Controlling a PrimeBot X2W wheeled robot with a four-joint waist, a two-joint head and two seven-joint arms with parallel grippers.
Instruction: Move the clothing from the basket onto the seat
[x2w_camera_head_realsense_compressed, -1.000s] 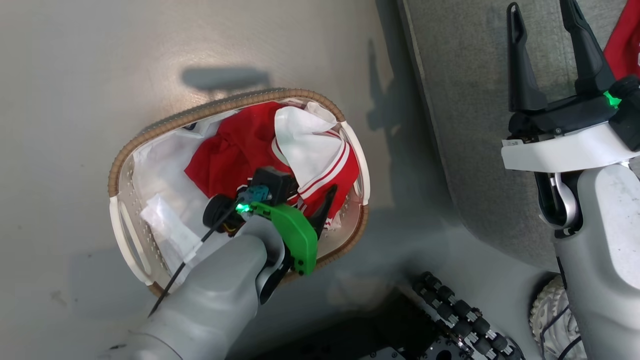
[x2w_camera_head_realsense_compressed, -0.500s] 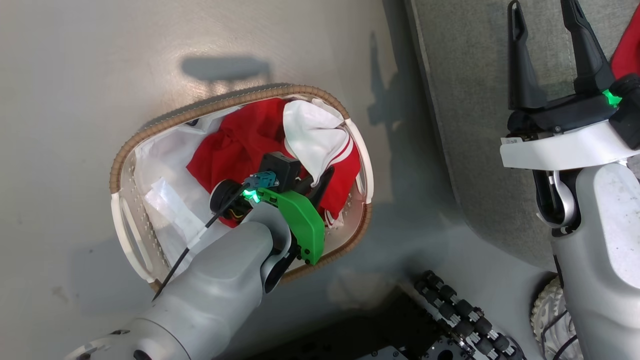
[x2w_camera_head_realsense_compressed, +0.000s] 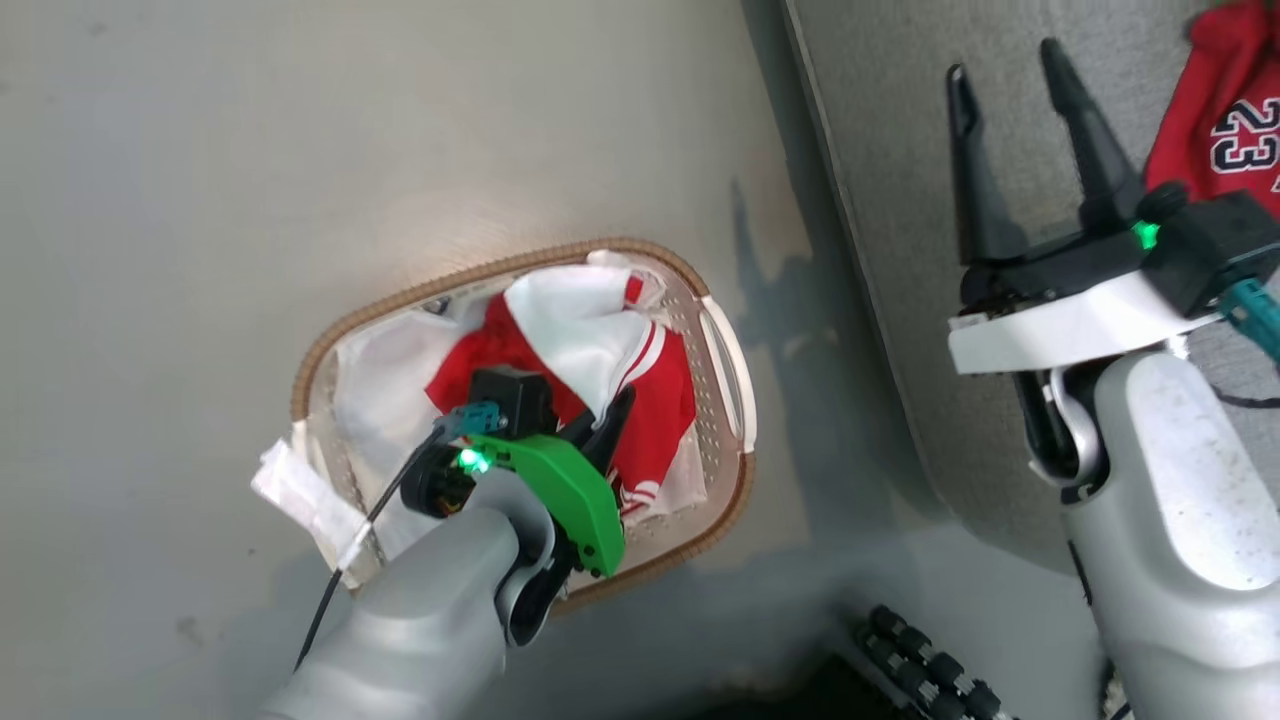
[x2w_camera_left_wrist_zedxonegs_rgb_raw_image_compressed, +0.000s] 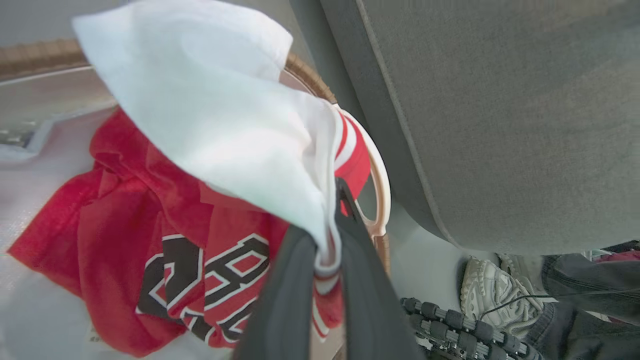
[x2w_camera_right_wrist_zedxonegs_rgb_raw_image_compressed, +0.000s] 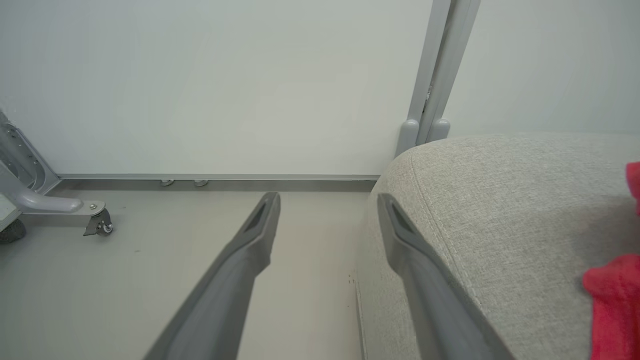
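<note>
The basket (x2w_camera_head_realsense_compressed: 400, 300) stands on the floor left of the seat (x2w_camera_head_realsense_compressed: 900, 200). Red and white clothing (x2w_camera_head_realsense_compressed: 580, 340) lies bunched inside it. My left gripper (x2w_camera_head_realsense_compressed: 612, 415) reaches down into the basket. In the left wrist view the left gripper (x2w_camera_left_wrist_zedxonegs_rgb_raw_image_compressed: 325, 220) is shut on the clothing (x2w_camera_left_wrist_zedxonegs_rgb_raw_image_compressed: 215, 135), pinching a white fold with red striped trim above the red lettered part. My right gripper (x2w_camera_head_realsense_compressed: 1005, 65) hangs open over the seat's edge, holding nothing. In the right wrist view the right gripper (x2w_camera_right_wrist_zedxonegs_rgb_raw_image_compressed: 328, 200) spans the seat's (x2w_camera_right_wrist_zedxonegs_rgb_raw_image_compressed: 500, 200) rounded corner.
Another red jersey (x2w_camera_head_realsense_compressed: 1215, 130) lies on the seat at the far right. The white plastic liner (x2w_camera_head_realsense_compressed: 300, 490) lies inside the basket. A person's white sneaker (x2w_camera_left_wrist_zedxonegs_rgb_raw_image_compressed: 487, 295) is beside my wheeled base (x2w_camera_left_wrist_zedxonegs_rgb_raw_image_compressed: 465, 320). A castered frame (x2w_camera_right_wrist_zedxonegs_rgb_raw_image_compressed: 95, 220) stands by the wall.
My left gripper has shut on the white striped fold, and the clothing has bunched up under it. The head camera has shifted, bringing the jersey on the seat into view.
</note>
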